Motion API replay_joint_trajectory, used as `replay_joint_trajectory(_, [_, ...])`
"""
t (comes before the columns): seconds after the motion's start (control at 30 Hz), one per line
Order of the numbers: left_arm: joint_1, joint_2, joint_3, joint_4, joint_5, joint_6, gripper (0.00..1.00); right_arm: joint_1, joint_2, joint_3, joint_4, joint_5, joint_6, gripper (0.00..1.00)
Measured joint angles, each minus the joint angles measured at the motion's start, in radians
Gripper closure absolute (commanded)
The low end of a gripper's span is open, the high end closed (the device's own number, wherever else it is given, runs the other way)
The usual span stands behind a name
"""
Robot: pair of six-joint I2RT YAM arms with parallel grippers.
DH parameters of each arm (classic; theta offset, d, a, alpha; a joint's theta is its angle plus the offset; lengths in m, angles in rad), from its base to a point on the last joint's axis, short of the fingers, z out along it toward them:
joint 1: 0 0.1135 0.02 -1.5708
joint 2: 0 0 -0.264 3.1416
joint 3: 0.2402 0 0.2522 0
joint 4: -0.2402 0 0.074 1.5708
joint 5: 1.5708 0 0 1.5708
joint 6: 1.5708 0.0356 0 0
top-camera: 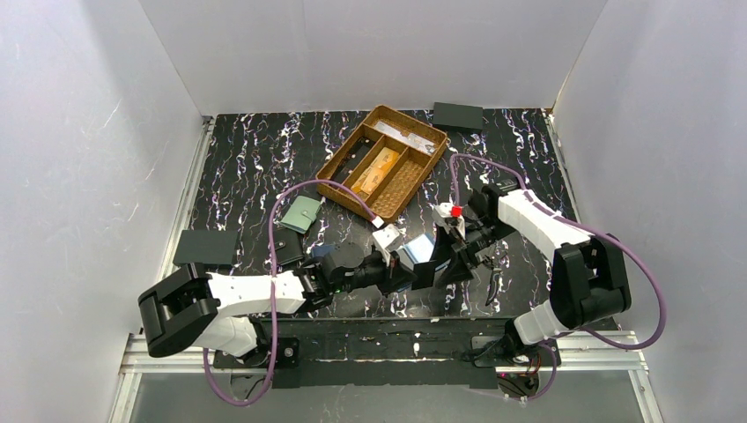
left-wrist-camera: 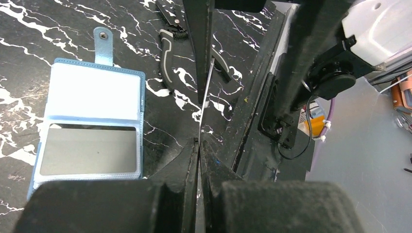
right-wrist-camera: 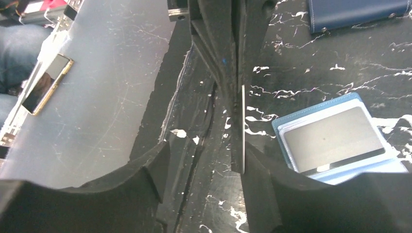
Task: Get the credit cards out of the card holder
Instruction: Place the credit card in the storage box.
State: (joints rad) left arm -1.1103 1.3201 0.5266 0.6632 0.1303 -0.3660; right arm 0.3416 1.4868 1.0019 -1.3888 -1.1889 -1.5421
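1. While hovering over the black marbled table (left-wrist-camera: pixel 29 29), pinched one credit card (left-wrist-camera: pixel 206 97) edge-on in the left gripper (left-wrist-camera: pixel 199 145), jaws narrowed hard on its near end; too thin in profile to show its colour.
2. Bracketed that card with the right gripper (right-wrist-camera: pixel 204 160), jaws wide: one finger's inner face just beside or touching the card (could not tell which), the other finger well apart.
3. Showed the card holder (left-wrist-camera: pixel 92 90) lying open and flat on the table just beside both grippers, snap tab (left-wrist-camera: pixel 103 41) pointing away from the fold, grey pocket panel (left-wrist-camera: pixel 87 149) face up. Could not tell whether more cards sat inside.
4. Looked like a handover in mid-air: card out of the holder, not yet set down anywhere.
5. Called next, by this reading, for closing the right jaws squarely on the card's flat faces before loosening the left, with no twist or bend put into so thin a piece. After that, probably for carrying it off, perhaps to the brown compartment tray (top-camera: pixel 339 159) at the far side of the table.
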Motion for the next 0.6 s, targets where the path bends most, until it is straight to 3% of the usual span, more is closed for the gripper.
replay_joint_trajectory(0.1, [-0.005, 0.000, 0.000, 0.002, 0.000, -0.002, 1.00, 0.013, 0.011, 0.029, 0.003, 0.013, 0.005, 0.75])
replay_joint_trajectory(0.13, [-0.008, 0.000, 0.000, 0.003, 0.000, -0.004, 1.00, 0.016, 0.014, 0.036, 0.005, 0.018, 0.006, 0.98])
replay_joint_trajectory(0.2, [-0.012, -0.001, 0.000, 0.008, 0.001, -0.011, 0.99, 0.022, 0.020, 0.049, 0.014, 0.030, 0.005, 0.99])
replay_joint_trajectory(0.3, [-0.019, -0.006, 0.000, 0.007, -0.004, -0.032, 0.79, 0.025, 0.024, 0.065, 0.027, 0.045, 0.014, 0.99])
replay_joint_trajectory(0.4, [-0.019, -0.018, -0.012, 0.003, -0.061, -0.077, 0.36, 0.031, 0.023, 0.088, 0.025, 0.068, 0.025, 0.99])
replay_joint_trajectory(0.5, [-0.009, -0.080, -0.072, -0.006, -0.157, -0.163, 0.04, 0.038, 0.017, 0.145, 0.029, 0.138, 0.068, 0.99])
replay_joint_trajectory(0.6, [0.005, -0.209, -0.164, -0.017, -0.257, -0.286, 0.02, 0.040, -0.019, 0.203, 0.046, 0.227, 0.103, 0.99])
